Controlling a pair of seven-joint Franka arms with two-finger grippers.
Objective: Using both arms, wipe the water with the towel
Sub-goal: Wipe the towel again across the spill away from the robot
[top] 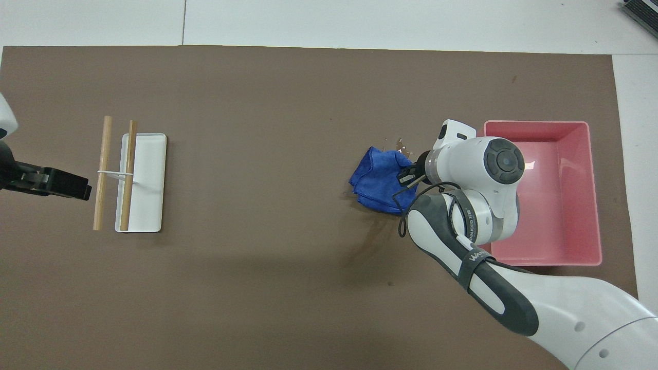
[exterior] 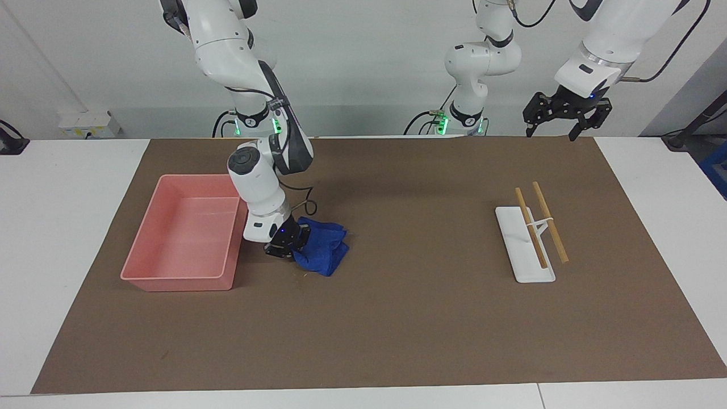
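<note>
Towel: lying bunched on the water, at the tray's 3 o'clock, soaking it.
Right gripper: clamping towel's edge, dragging.
Left gripper: waiting open, over mat's edge.

Right arm reaches down and forward from its base, elbow high, forearm angled steeply down, wrist bent so the right gripper sits low at the bench surface. Its fingers are closed, pinching the towel, which bunches out past the fingertips on the side away from the wrist. Left arm waits, folded up near its base, left gripper hanging raised in the air, fingers spread wide and pointing down, holding nothing.
</note>
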